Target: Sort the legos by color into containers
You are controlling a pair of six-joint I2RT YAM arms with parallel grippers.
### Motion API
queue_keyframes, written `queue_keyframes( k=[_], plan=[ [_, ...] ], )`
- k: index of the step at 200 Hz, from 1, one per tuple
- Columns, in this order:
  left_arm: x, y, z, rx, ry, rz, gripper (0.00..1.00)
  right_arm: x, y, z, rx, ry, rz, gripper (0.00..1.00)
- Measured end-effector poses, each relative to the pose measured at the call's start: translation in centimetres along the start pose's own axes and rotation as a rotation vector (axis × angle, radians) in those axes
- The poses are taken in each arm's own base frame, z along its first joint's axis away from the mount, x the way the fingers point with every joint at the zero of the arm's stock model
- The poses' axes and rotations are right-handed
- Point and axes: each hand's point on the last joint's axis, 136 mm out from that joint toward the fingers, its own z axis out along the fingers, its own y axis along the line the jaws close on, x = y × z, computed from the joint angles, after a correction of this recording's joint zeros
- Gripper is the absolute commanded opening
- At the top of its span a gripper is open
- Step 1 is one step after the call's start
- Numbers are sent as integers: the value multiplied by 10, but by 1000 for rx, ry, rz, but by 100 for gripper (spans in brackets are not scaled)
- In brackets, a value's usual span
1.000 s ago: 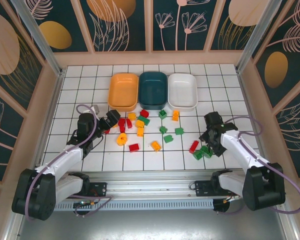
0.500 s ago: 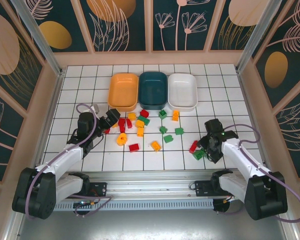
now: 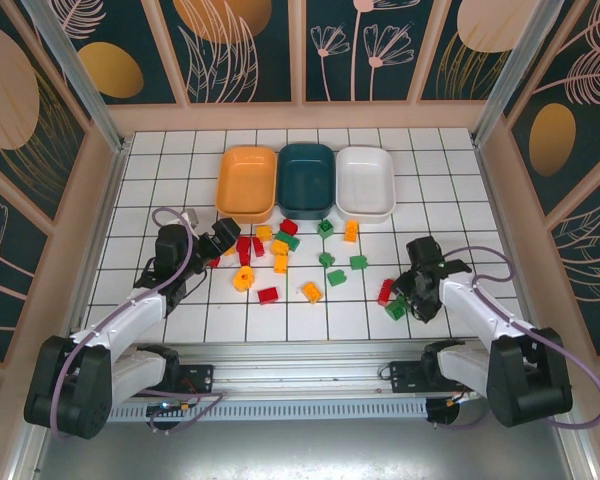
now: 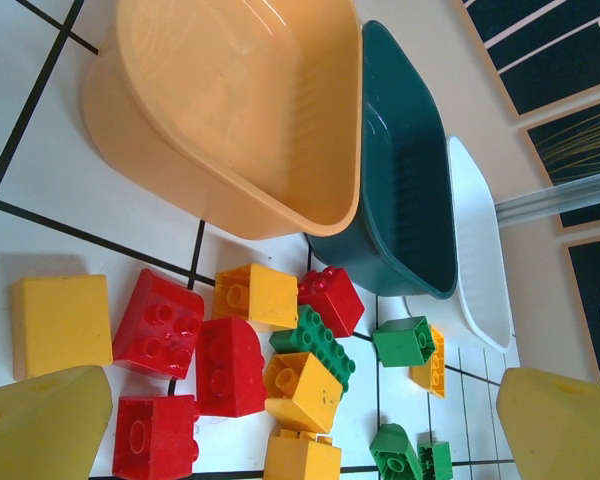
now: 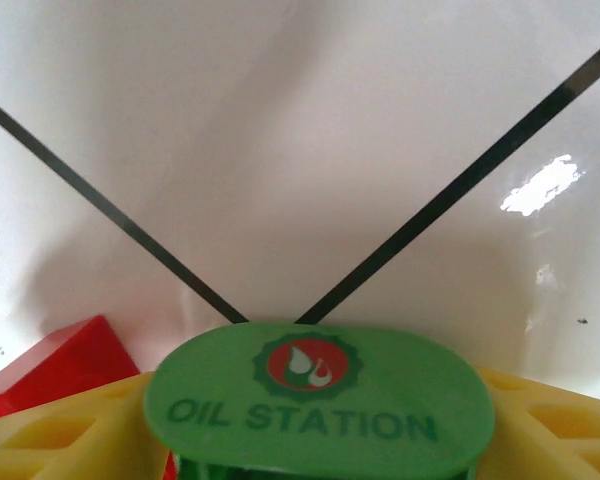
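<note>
Three bowls stand in a row at the back: orange [image 3: 246, 182], dark teal [image 3: 307, 180], white [image 3: 365, 182]. Red, green and yellow legos [image 3: 280, 250] lie scattered in front of them. My left gripper [image 3: 223, 238] is open beside the left end of that cluster; its wrist view has red bricks [image 4: 160, 325], yellow bricks [image 4: 302, 390] and a green brick [image 4: 315, 345] below the orange bowl [image 4: 230, 100]. My right gripper [image 3: 408, 295] is low over green bricks [image 3: 395, 311] and a red one [image 3: 386, 292]. A green "OIL STATION" piece [image 5: 320, 400] stands between its spread fingers [image 5: 40, 440].
White tiled table [image 3: 180, 180] with raised walls on the left, right and back. The teal bowl [image 4: 400, 190] and white bowl [image 4: 475, 250] lie beyond the orange one. More green bricks [image 3: 337, 277] and a yellow one [image 3: 312, 291] sit mid-table.
My right gripper has slid left and lowered onto the green bricks near the red one. The left arm has not moved.
</note>
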Motion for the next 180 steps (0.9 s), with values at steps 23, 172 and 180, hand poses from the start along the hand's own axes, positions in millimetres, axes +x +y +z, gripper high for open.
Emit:
queue_keyframes(
  k=[23, 172, 180],
  plan=[
    [0, 0, 0, -1, 1, 0, 99, -1, 1, 1, -2, -4, -11, 59],
    [1, -18, 12, 85, 49, -19, 99, -132, 188, -64, -305, -344, -277, 46],
    [3, -19, 12, 91, 62, -20, 99, -147, 209, -59, -298, -366, -315, 47]
  ],
)
